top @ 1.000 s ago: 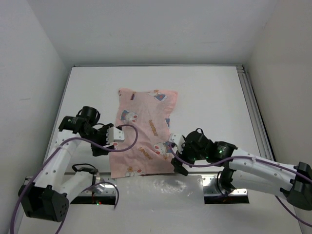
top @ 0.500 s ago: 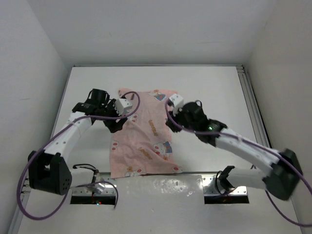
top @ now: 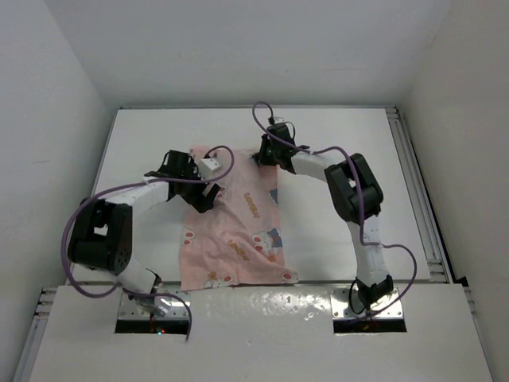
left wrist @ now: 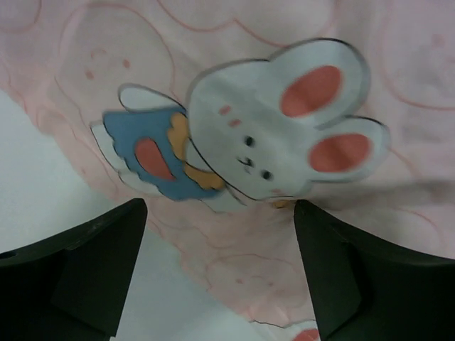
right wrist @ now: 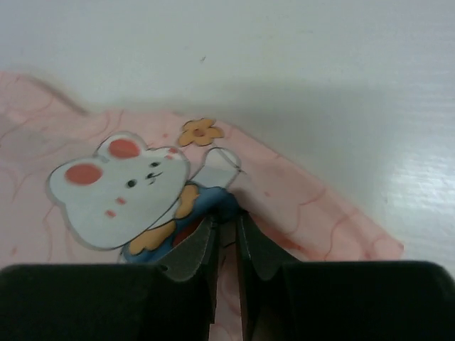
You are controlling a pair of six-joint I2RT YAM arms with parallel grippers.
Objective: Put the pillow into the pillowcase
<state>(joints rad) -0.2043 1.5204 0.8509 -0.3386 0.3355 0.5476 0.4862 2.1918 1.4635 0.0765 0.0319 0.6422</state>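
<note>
The pink pillowcase [top: 238,231] with cartoon rabbits lies flat on the white table, its long side running away from me. The pillow shows in no view. My left gripper [top: 205,191] hovers open over the pillowcase's left edge near the far end. In the left wrist view its fingers [left wrist: 85,263] straddle the cloth edge [left wrist: 284,128] and bare table, holding nothing. My right gripper [top: 265,155] sits at the far right corner. In the right wrist view the right gripper [right wrist: 227,220] is shut, pinching a small fold of the pillowcase [right wrist: 306,199] beside a rabbit print.
White walls close in the table on the left, the far side and the right. A metal rail [top: 413,183] runs along the table's right edge. The arm mounts [top: 155,306] [top: 370,306] sit at the near edge.
Both arms have swung from the pillowcase's near end to its far end. The right gripper has shut on the far right corner. The left gripper has opened wider.
</note>
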